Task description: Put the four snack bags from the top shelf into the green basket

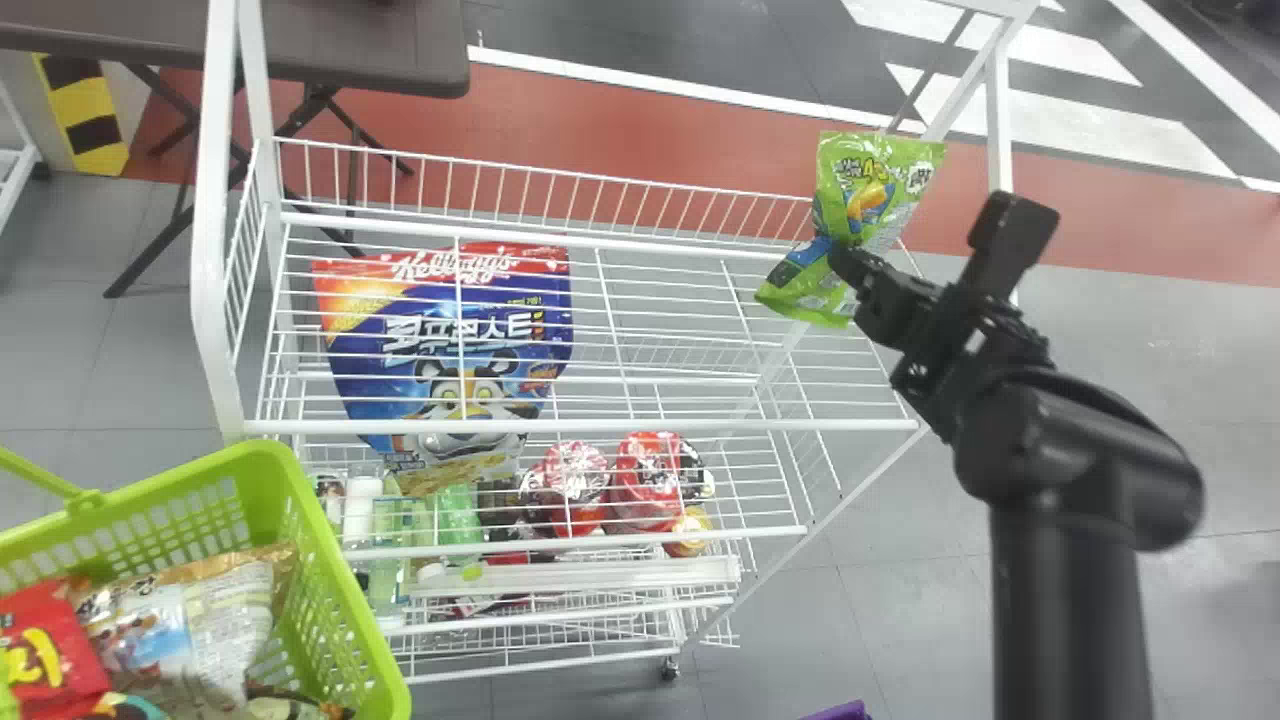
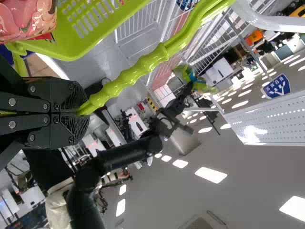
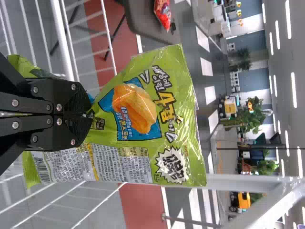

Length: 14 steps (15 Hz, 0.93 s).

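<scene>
Jaws of the right gripper (image 1: 848,258) pinch a green snack bag (image 1: 868,190) partway along its length, holding it tilted at the right end of a white wire rack (image 1: 660,425), well apart from the green basket (image 1: 285,475) at the head view's lower left. Loose ends of the bag extend on both sides of the grip. The left gripper (image 2: 82,113) has its jaws closed around the basket's ribbed handle (image 2: 126,82). Inside the basket lie a red bag (image 1: 45,640) and a pale, tan-topped bag (image 1: 200,625), side by side, with more packaging near them. Beneath the rack's upper wires rests a large blue-and-red bag (image 1: 450,340); red-topped packages (image 1: 645,485) and bottles (image 1: 385,540) sit lower down. Behind stands a dark table (image 1: 350,50), a small red packet (image 3: 162,13) on its top.
</scene>
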Motion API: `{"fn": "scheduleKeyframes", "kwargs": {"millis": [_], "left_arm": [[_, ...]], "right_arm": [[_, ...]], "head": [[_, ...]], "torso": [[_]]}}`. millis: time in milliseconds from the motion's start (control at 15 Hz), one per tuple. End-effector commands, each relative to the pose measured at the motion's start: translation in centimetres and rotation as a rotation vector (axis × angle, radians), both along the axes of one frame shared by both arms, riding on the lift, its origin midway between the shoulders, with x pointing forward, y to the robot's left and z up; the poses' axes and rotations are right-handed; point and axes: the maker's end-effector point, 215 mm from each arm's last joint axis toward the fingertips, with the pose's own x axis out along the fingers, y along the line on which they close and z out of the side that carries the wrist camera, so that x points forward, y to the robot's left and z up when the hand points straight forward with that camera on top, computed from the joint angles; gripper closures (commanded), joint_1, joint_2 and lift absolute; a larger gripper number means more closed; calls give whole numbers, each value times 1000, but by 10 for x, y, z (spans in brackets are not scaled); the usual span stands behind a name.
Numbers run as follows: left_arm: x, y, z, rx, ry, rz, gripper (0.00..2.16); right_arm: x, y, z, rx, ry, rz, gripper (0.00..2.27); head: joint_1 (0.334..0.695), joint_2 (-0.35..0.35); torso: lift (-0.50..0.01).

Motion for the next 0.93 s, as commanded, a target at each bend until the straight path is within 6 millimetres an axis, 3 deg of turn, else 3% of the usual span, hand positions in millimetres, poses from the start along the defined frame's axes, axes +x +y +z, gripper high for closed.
{"fn": "scheduleKeyframes", "kwargs": {"millis": [0,67,200,267,533,733,867], "left_arm": [[0,4,4,-8,-9,3,2148],[1,4,5,-9,-12,2,2148],[2,3,8,-16,-18,2,2148],[4,2,10,-19,-26,1,2148],[15,-5,19,-29,-44,-8,2148],[17,-13,21,-30,-39,-25,2148],[16,-18,23,-38,-35,-36,2148]], "right_arm": [[-48,49,31,78,-29,110,2250],[-68,73,39,108,-13,163,2250],[-117,149,48,167,67,334,2250],[-137,180,49,191,104,403,2250],[-227,296,18,297,353,694,2250],[-261,358,21,318,403,857,2250],[-262,394,34,311,378,936,2250]], "head": [[695,-342],[695,-331],[695,-293],[695,-232],[695,-62],[695,100],[695,171]], "torso": [[-6],[-6],[-6],[-6],[-6],[-6],[-6]]}}
